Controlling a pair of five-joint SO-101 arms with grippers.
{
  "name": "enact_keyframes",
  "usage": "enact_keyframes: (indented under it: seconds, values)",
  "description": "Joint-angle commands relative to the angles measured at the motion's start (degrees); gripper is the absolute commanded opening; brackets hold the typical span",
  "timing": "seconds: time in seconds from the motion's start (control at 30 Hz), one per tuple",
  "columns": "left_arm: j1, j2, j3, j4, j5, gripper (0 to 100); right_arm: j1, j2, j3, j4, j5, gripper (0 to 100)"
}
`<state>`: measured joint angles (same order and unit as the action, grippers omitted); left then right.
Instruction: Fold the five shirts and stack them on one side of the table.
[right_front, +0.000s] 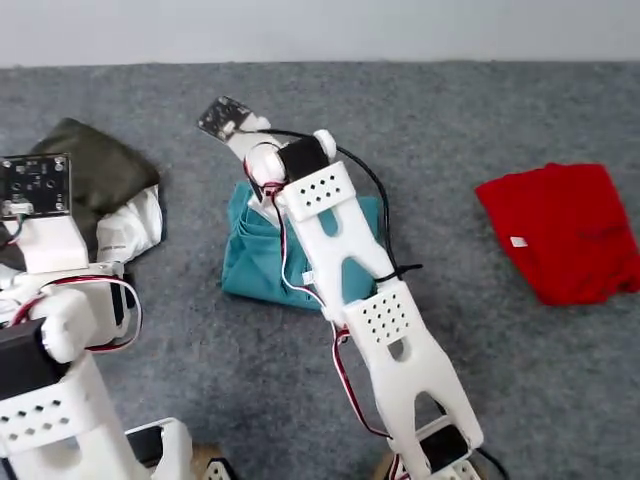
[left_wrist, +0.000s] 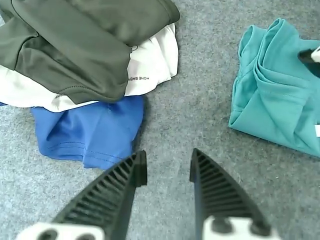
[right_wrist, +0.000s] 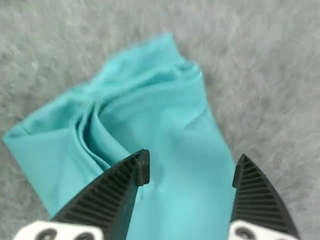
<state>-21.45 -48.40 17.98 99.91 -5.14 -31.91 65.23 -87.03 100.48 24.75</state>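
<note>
right pincer (right_wrist: 192, 170) spread apart directly over teal shirt (right_wrist: 150, 110); left pincer (left_wrist: 168, 166) apart too.

A grey carpet (right_front: 500, 110), short-napped and flecked lighter and darker, spreads across the whole high view. Along its far edge runs a plain pale wall (right_front: 400, 30), bluish white, meeting it in a straight line. The same grey carpet lies in the gap between the left gripper's (left_wrist: 168, 160) jaws and ahead of and beside the right gripper's (right_wrist: 193, 159) jaws. Light is soft and even, with faint shadows.
</note>
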Motion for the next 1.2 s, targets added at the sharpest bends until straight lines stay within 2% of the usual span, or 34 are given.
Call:
enact_keyframes:
  seconds: [0.0, 0.4, 1.17]
  values:
    - [-0.09, -0.62, -0.13, 0.0, 0.53, 15, 2.07, -4.35, 4.31, 2.42, 0.09, 27.7]
    - [-0.09, -0.62, -0.13, 0.09, 0.53, 15, 4.79, 3.47, 4.92, 2.24, -0.79, 27.7]
    - [-0.09, -0.62, 0.84, 0.0, 0.53, 15, -8.57, 0.92, 4.92, 2.42, -0.79, 27.7]
